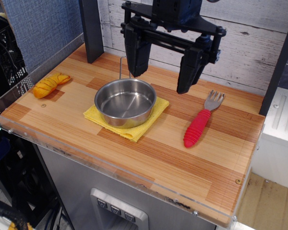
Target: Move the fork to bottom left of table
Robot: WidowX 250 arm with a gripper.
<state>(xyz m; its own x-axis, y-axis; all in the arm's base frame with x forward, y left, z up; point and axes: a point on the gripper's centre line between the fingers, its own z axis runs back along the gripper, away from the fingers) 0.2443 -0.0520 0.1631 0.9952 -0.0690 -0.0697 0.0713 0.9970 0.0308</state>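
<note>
Butcher-block wooden tabletop (149, 158) of light and reddish-brown strips, edged with a clear acrylic rim, is lying bare along its near edge, where the bottom-left corner is waiting as the target. Just beyond, a small fork with a thick ribbed red handle and short silver tines (200, 120) is resting flat on the right half, handle toward the viewer, tines pointing away and slightly right, untouched. To its left, a round stainless-steel pan (125, 101) is sitting on a folded yellow cloth (134, 127), well apart from the fork. Farther left, an orange-yellow ridged toy food piece (49, 84) is lying near the left rim. Farthest back, the black two-fingered claw (164, 64) is hanging above the tabletop with its jaws spread wide, holding nothing, between pan and fork and behind both. Judged from this view, the reach is not yet made. A good grasp is probably calling for a shift right and nearer, with the jaws turned across the handle's width and closing on the ribbed middle; the carry would then be clearing the pan's rim.
</note>
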